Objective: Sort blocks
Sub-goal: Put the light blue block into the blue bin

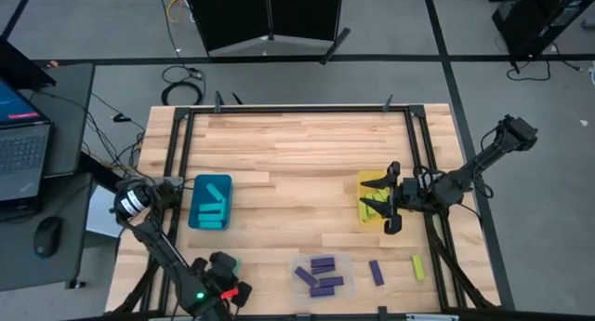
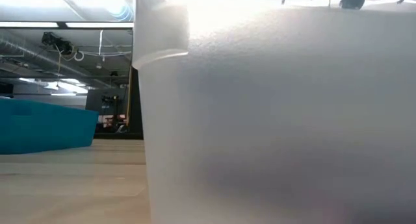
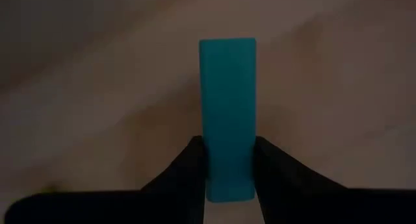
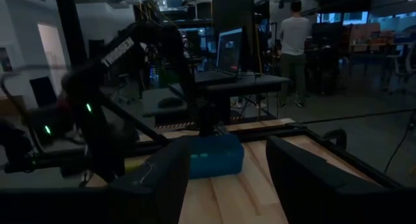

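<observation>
The pale butcher-block wooden table (image 1: 297,144) fills the middle of the high view, edged by a black metal frame. Three square bins sit on it: a teal plastic bin (image 1: 210,202) at centre left holding about four cyan bars, a yellow plastic bin (image 1: 375,197) at centre right with yellow-green bars inside, and a clear plastic bin (image 1: 322,274) at lower centre holding about five purple bars. That clear bin's frosted wall blocks most of the low view, leaving only the teal bin at its left edge. Two loose blocks lie on the wood at lower right: one purple bar (image 1: 376,272) and one yellow-green bar (image 1: 418,267), near each other but apart. The left gripper (image 3: 229,175), at the bottom left of the high view, has its dark fingers pressed against both sides of a single cyan rectangular block (image 3: 227,113). The right gripper (image 1: 390,198) hovers over the yellow bin, fingers spread apart and holding nothing.
</observation>
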